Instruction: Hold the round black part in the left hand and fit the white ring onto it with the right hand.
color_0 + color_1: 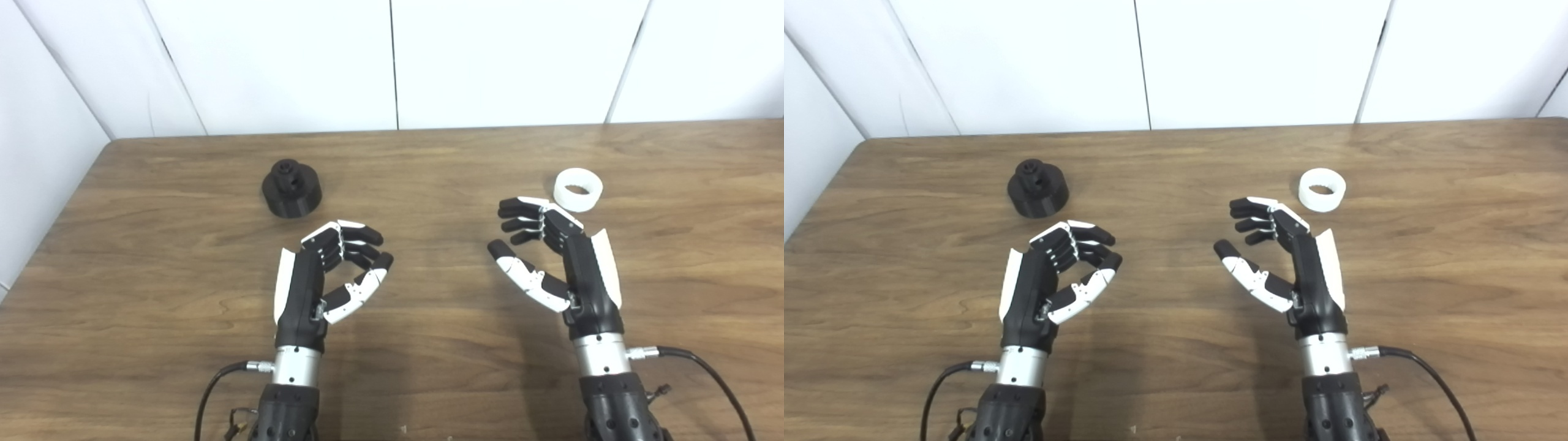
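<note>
The round black part (292,188) stands on the wooden table (429,165) at the left, with a small knob on top. The white ring (578,190) lies flat on the table at the right. My left hand (334,269) hovers near the table's middle front, just below and right of the black part, empty, with its fingers curled and the thumb close to the fingertips. My right hand (551,251) is open and empty, fingers bent, thumb spread; its fingertips lie just below and left of the white ring, apart from it.
White wall panels (392,61) rise behind the table's far edge and along its left side. Black cables (704,367) trail from both wrists near the front edge.
</note>
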Action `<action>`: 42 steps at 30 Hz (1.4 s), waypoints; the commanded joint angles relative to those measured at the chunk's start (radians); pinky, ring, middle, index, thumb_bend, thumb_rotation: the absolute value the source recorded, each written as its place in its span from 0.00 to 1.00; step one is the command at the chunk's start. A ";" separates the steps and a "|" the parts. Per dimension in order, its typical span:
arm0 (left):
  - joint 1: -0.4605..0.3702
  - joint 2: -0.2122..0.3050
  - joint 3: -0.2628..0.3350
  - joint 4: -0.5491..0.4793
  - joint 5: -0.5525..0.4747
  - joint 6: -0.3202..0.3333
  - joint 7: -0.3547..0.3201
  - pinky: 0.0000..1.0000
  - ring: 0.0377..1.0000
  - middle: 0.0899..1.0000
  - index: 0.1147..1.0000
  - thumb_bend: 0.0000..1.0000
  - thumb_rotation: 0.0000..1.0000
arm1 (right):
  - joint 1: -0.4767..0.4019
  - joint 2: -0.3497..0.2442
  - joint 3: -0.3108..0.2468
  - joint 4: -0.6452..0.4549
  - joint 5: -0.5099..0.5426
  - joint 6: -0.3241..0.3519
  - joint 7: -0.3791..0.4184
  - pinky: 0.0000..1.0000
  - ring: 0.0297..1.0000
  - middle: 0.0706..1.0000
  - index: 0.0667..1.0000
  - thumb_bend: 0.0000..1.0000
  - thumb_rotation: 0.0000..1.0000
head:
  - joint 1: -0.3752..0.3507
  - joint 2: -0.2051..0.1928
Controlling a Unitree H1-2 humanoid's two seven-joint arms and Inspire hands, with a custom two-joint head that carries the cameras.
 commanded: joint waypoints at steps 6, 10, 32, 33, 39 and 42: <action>0.010 0.001 -0.001 -0.028 0.004 -0.021 0.002 0.43 0.49 0.52 0.43 0.50 0.06 | 0.068 0.052 0.003 -0.033 0.003 -0.010 0.004 0.54 0.62 0.65 0.65 0.52 0.38 | 0.000 0.002; 0.010 0.000 0.000 -0.028 0.005 -0.020 0.003 0.43 0.49 0.52 0.43 0.50 0.06 | 0.067 0.051 0.002 -0.028 -0.003 -0.015 0.001 0.54 0.61 0.64 0.65 0.52 0.39 | 0.000 0.002; 0.002 0.001 -0.001 -0.023 0.005 -0.017 0.001 0.43 0.49 0.52 0.43 0.50 0.06 | 0.060 0.051 0.003 -0.025 -0.004 -0.011 0.003 0.53 0.61 0.64 0.65 0.52 0.39 | 0.003 -0.003; 0.002 0.001 -0.001 -0.022 0.004 -0.019 0.001 0.43 0.49 0.52 0.43 0.50 0.06 | 0.060 0.051 0.003 -0.026 -0.004 -0.010 0.003 0.53 0.61 0.64 0.65 0.52 0.39 | 0.002 -0.003; 0.002 0.003 -0.001 -0.021 0.010 -0.023 0.002 0.43 0.49 0.52 0.43 0.50 0.06 | 0.060 0.051 0.004 -0.027 -0.008 -0.011 0.002 0.53 0.61 0.64 0.65 0.52 0.39 | 0.002 -0.003; 0.002 0.003 -0.001 -0.021 0.009 -0.024 0.002 0.43 0.49 0.52 0.43 0.50 0.06 | 0.060 0.049 0.005 -0.025 -0.008 -0.016 0.003 0.53 0.61 0.64 0.65 0.52 0.39 | 0.002 -0.003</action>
